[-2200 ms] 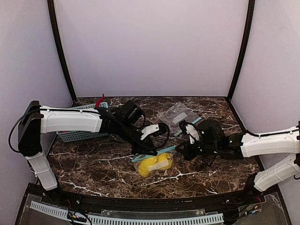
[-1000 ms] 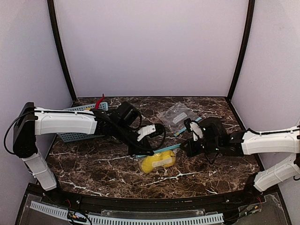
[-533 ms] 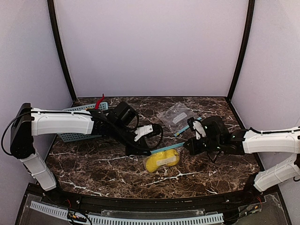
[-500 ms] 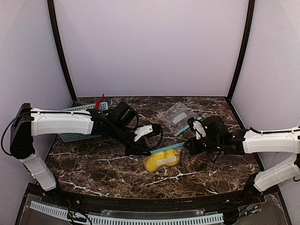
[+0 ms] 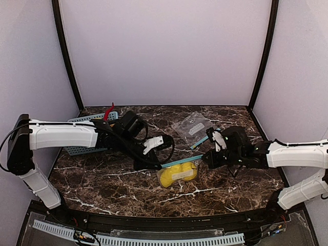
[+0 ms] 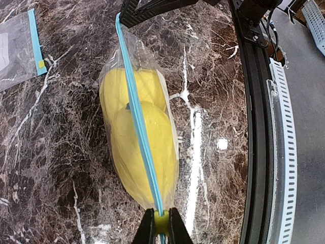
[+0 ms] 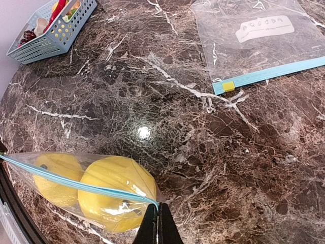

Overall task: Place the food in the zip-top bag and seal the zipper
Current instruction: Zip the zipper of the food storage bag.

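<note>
While the left gripper (image 6: 161,214) is drawing back along the zipper (image 6: 136,117), the bag (image 5: 178,174) is drifting toward the spare bag (image 5: 196,126).
Both are pinching shut: the left is clamping the yellow slider (image 6: 161,222) at one zipper end, and the right gripper (image 7: 157,217) is holding the opposite corner, on the near side of the spare bag. Both lemons (image 7: 111,185) are sitting inside, so sealing is looking nearly finished.

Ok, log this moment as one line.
lemons in bag; left fingers shut on zipper; right fingers shut on zipper; zipper taut
</note>
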Tool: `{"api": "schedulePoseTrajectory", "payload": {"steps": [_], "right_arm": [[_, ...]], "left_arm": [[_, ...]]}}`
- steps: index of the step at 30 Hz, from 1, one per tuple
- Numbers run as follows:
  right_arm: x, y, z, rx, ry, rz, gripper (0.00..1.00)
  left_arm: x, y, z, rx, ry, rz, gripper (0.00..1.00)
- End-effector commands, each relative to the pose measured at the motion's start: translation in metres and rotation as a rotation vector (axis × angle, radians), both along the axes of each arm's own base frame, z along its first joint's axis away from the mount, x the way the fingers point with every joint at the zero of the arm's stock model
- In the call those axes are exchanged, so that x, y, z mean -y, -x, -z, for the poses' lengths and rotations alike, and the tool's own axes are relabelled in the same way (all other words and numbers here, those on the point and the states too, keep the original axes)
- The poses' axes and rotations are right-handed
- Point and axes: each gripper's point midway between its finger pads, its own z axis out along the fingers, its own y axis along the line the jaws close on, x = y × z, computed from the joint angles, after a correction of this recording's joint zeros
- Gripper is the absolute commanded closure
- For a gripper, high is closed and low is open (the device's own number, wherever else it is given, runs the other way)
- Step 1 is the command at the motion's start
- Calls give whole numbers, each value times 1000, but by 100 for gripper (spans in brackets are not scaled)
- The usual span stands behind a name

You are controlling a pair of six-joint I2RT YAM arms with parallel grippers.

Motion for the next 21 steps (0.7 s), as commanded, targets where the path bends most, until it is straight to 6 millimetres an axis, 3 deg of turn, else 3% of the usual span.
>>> {"api": "schedulePoseTrajectory", "payload": {"steps": [1,7,13,19,21], "right_arm": [[32,-14,8,10,84,124,100],[31,-13,7,5,79,112,100],[6,-3,1,-23,33,-37,100],[-9,-1,4,-70,9,-81,100],[-13,-3,2,-72,-1,-85,95]], "left_arm": [[-27,16,7,-56,-78,-12,99],[-28,14,7,-54,-76,-18,99],[-21,11,13,-92,-85,-28,99],[-18,-9,28,-87,-146,-118,99],[-17,-17,31,-84,-157,-148,99]]}}
